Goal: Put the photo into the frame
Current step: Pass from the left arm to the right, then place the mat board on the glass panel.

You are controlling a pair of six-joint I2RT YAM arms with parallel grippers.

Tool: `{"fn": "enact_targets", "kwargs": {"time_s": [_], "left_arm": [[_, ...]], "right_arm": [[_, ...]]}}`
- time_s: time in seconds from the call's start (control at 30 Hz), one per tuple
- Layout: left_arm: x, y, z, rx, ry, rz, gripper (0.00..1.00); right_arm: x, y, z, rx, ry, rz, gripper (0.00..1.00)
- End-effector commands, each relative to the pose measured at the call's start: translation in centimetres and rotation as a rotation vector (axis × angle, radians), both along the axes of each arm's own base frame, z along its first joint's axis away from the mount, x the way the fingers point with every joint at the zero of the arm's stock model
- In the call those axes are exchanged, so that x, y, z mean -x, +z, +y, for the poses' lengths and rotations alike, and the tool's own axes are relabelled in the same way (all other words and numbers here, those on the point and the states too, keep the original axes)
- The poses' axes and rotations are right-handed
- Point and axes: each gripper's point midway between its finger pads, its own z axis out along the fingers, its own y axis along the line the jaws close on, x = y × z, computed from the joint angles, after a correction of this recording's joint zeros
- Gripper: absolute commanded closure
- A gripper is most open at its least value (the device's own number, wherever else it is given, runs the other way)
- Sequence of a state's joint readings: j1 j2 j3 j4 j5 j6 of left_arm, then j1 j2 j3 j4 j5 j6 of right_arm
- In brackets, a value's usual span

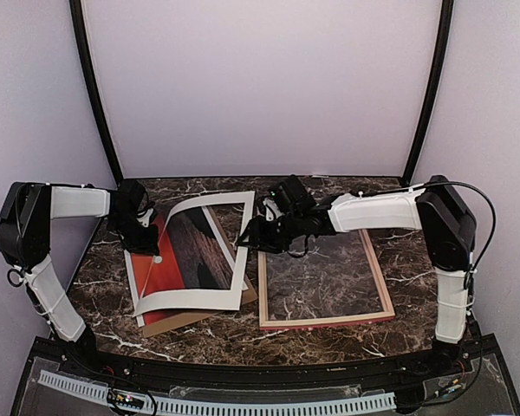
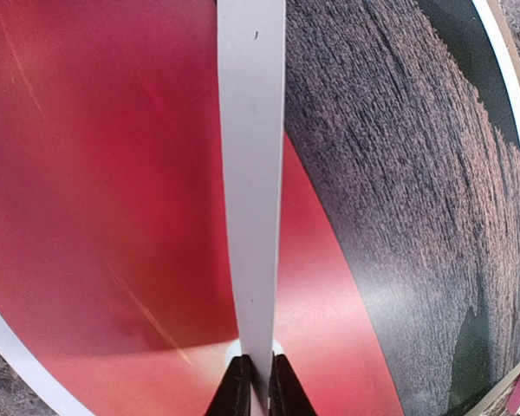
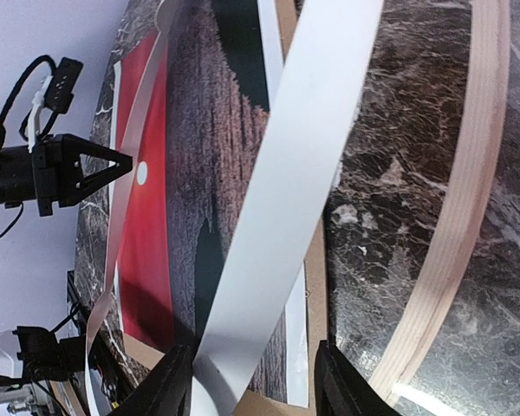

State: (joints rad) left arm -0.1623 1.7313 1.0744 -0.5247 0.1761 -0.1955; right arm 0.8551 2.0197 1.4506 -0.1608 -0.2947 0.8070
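Where the white mat [image 1: 191,301] bows up off the table [image 1: 104,260], the photo [image 1: 191,251] lies flat beneath it on the brown backing board [image 1: 178,322], to the left of the frame [image 1: 325,321] and just beside it. The photo is a glossy rectangular print with a red field, dark grained land and a thin white border. The frame is a thin rectangular wooden rim, pale on its inner side, lying flat with only veined marble inside it.

The left gripper [image 1: 143,236] is clamped on the mat's left band. The left wrist view shows its fingers [image 2: 238,392] pinched together on that thin matte strip, a detail too small in the top view. The right gripper [image 1: 250,236] sits at the mat's right band. Only the right wrist view shows its fingers [image 3: 169,386] standing apart, with the band passing between them.
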Motion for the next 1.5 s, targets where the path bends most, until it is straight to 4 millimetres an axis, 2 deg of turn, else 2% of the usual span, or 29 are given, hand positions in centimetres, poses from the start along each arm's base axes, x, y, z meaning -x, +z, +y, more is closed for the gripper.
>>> {"fn": "enact_targets", "kwargs": {"time_s": [0.0,0.1,0.27,0.43,0.6,0.63,0.73,0.77,0.83,0.9,1.0,1.07,1.17,1.3,1.47], "left_arm": [[0.2,1.1,-0.5,0.022,-0.003,-0.024,0.91],[0.2,1.0,-0.5,0.024,-0.003,-0.022,0.91],[0.2,1.1,-0.5,0.024,-0.001,-0.025,0.91],[0.2,1.3,-0.5,0.027,-0.001,-0.031,0.9],[-0.3,2.7,-1.3,0.071,-0.022,-0.074,0.84],[-0.5,3.4,-1.5,0.084,-0.028,-0.101,0.79],[-0.9,5.6,-2.4,0.14,-0.061,-0.174,0.63],[-1.1,6.9,-2.7,0.156,-0.07,-0.22,0.54],[-1.3,8.6,-3.0,0.18,-0.083,-0.278,0.44],[-1.2,9.7,-3.2,0.19,-0.095,-0.31,0.39],[-1.1,10.6,-3.4,0.207,-0.11,-0.337,0.35],[-0.9,10.5,-3.6,0.216,-0.11,-0.334,0.35],[-0.8,10.4,-3.8,0.232,-0.109,-0.326,0.34],[-0.9,10.6,-4.1,0.246,-0.117,-0.331,0.34],[-0.9,10.5,-4.5,0.266,-0.133,-0.321,0.32]], "right_arm": [[-0.1,0.8,1.5,-0.096,0.025,0.005,0.56],[0.0,0.8,1.9,-0.121,0.034,0.018,0.67],[0.1,0.8,2.6,-0.166,0.048,0.037,0.77],[-0.1,1.4,2.5,-0.177,0.046,0.025,0.99],[-0.4,2.7,0.5,-0.148,0.05,0.006,1.0],[-0.4,3.0,-0.1,-0.133,0.06,-0.004,1.0],[0.2,3.5,-2.9,-0.096,0.073,-0.007,1.0],[0.5,3.7,-3.9,-0.086,0.08,-0.003,1.0],[1.4,4.6,-6.6,-0.063,0.097,-0.001,1.0],[2.4,4.8,-9.4,-0.01,0.115,-0.007,1.0],[3.9,4.8,-14.2,0.066,0.113,0.005,1.0],[4.7,4.9,-17.1,0.104,0.098,0.007,1.0],[4.7,5.3,-21.4,0.18,0.019,-0.014,1.0],[4.3,5.0,-26.6,0.374,-0.078,-0.03,1.0],[3.4,4.3,-30.4,0.538,-0.125,-0.016,1.0]]}}
